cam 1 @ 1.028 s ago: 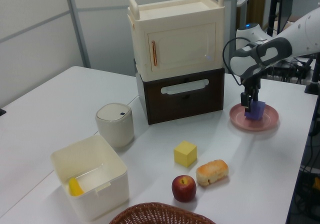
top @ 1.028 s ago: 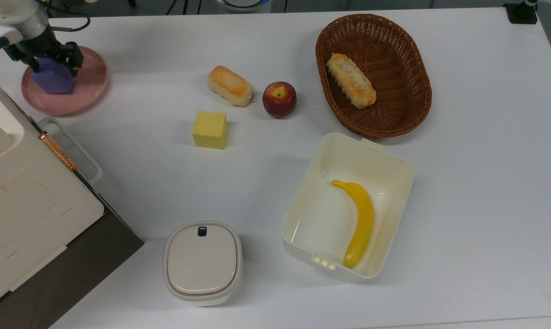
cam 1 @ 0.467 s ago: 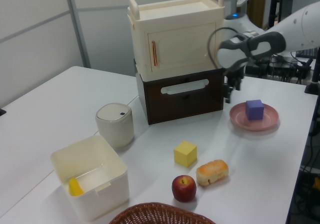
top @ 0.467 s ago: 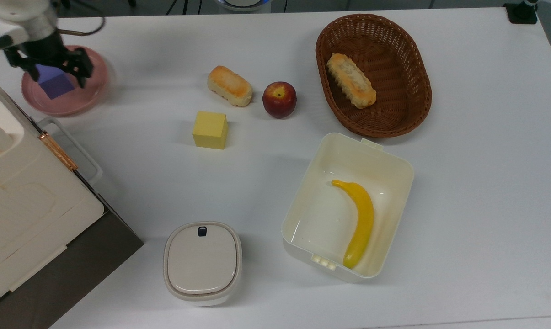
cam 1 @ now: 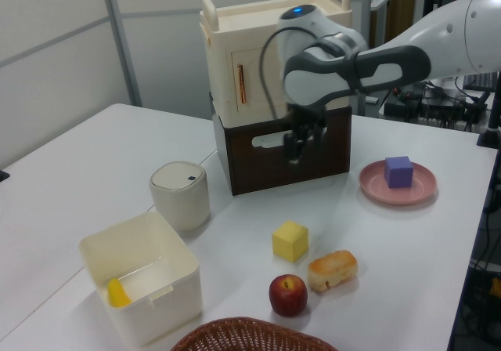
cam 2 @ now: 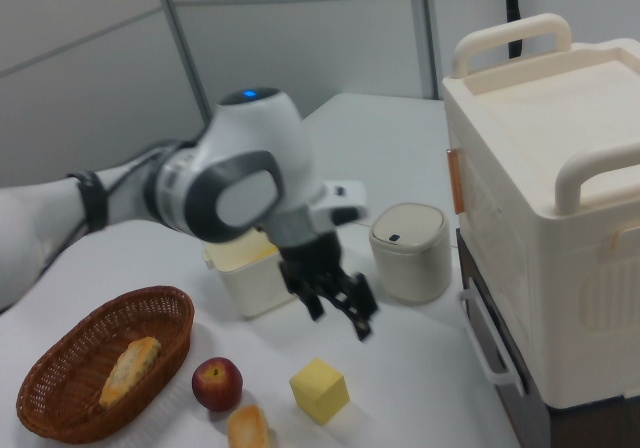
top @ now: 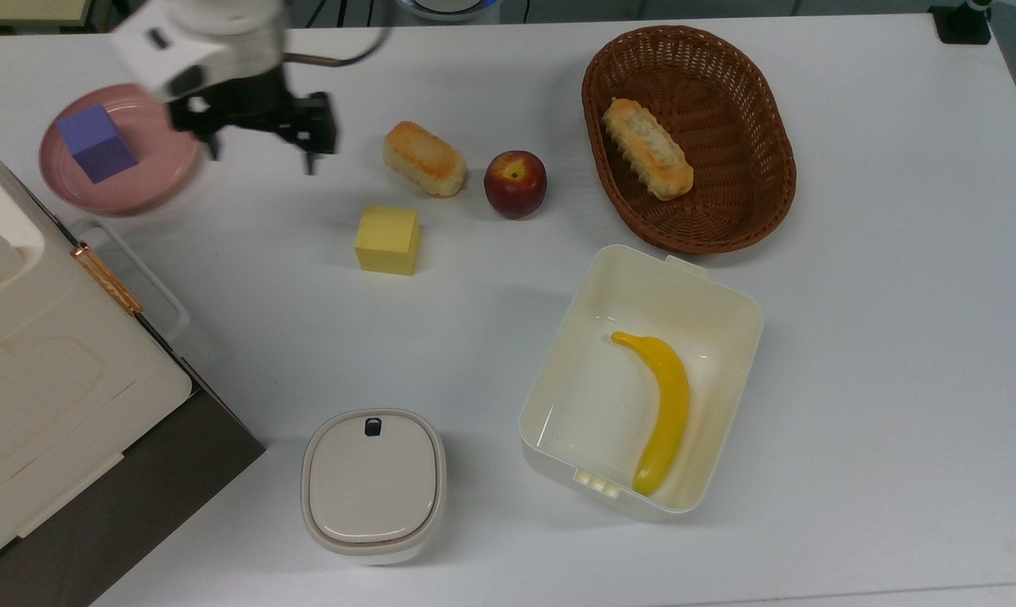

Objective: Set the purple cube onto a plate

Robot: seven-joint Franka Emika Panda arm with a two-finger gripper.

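- Top view: cube [top: 96, 142] sits on plate [top: 158, 181], far left.
- Gripper [top: 259, 150] right of plate, fingers spread wide, holding nothing.

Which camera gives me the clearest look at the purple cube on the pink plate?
The top view: the purple cube sits unobstructed on the plate, its top and one side face visible. The left view also shows it on the plate, smaller and farther away. The open end effector is off to the side.
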